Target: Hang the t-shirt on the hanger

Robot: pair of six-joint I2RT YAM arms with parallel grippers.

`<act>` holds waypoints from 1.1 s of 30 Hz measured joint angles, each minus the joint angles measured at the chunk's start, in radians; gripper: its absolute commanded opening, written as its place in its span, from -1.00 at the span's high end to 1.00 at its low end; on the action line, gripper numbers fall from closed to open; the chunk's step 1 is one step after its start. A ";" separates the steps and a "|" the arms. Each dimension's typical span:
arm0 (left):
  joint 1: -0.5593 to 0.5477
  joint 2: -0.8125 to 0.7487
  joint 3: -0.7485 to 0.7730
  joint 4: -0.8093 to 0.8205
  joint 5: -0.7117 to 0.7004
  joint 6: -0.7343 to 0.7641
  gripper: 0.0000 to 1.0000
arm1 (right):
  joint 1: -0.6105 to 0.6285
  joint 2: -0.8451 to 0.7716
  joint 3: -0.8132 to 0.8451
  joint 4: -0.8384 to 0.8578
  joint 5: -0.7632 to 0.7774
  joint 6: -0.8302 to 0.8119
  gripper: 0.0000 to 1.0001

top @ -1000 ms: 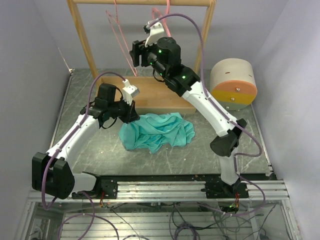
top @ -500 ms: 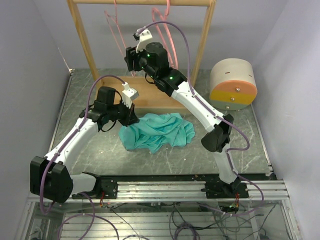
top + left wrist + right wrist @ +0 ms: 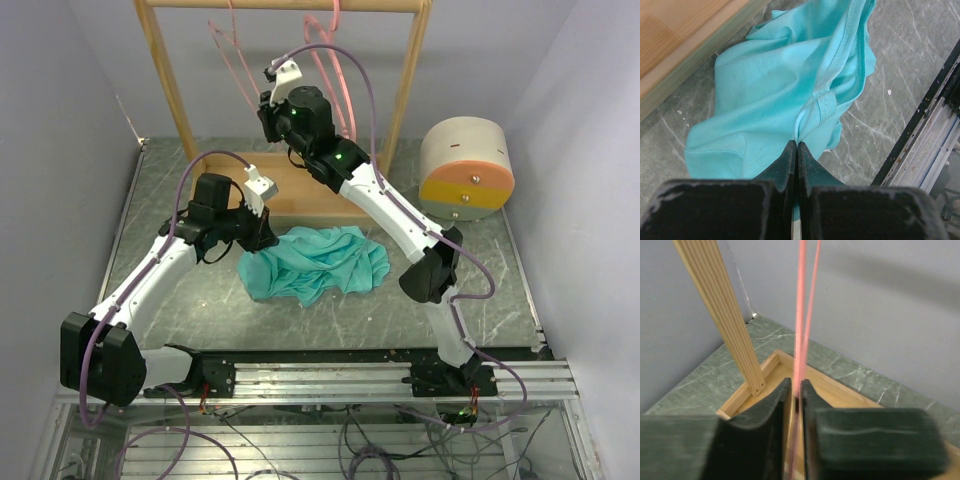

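The teal t-shirt (image 3: 318,260) lies crumpled on the table in front of the wooden rack's base (image 3: 300,188). My left gripper (image 3: 262,236) is at the shirt's left edge, shut on a fold of the cloth (image 3: 810,112); in the left wrist view the left gripper (image 3: 797,146) shows the fold pinched at its tips. Up by the rack, my right gripper (image 3: 266,108) is shut on the thin pink hanger (image 3: 230,60). In the right wrist view the hanger's wire (image 3: 801,315) runs down between the closed fingers of the right gripper (image 3: 796,388).
A second pink hanger (image 3: 325,60) hangs from the rack's top bar (image 3: 280,4). The rack's posts (image 3: 165,75) rise on either side. A round tan and orange drum (image 3: 466,166) stands at the right. Grey walls close in the left, right and back.
The right gripper has swung left to the left-hand hanger and closed on its wire. The left gripper and the t-shirt have stayed put.
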 measured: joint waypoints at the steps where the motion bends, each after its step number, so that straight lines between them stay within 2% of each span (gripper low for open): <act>1: 0.000 0.000 0.000 0.000 0.000 0.000 0.86 | 0.000 0.000 -0.001 0.000 0.003 -0.002 1.00; 13: -0.003 0.001 -0.006 0.014 0.000 -0.012 0.86 | 0.000 -0.003 -0.003 0.009 0.034 -0.036 1.00; 26: -0.015 0.010 -0.006 0.021 0.001 -0.029 0.86 | 0.007 -0.089 -0.008 0.052 0.048 -0.069 1.00; 29: -0.015 0.010 -0.006 0.022 -0.001 -0.034 0.86 | 0.009 -0.134 -0.053 0.052 0.051 -0.071 1.00; 33: -0.016 0.010 -0.005 0.021 -0.009 -0.034 0.86 | 0.013 -0.262 -0.206 0.016 0.053 -0.072 1.00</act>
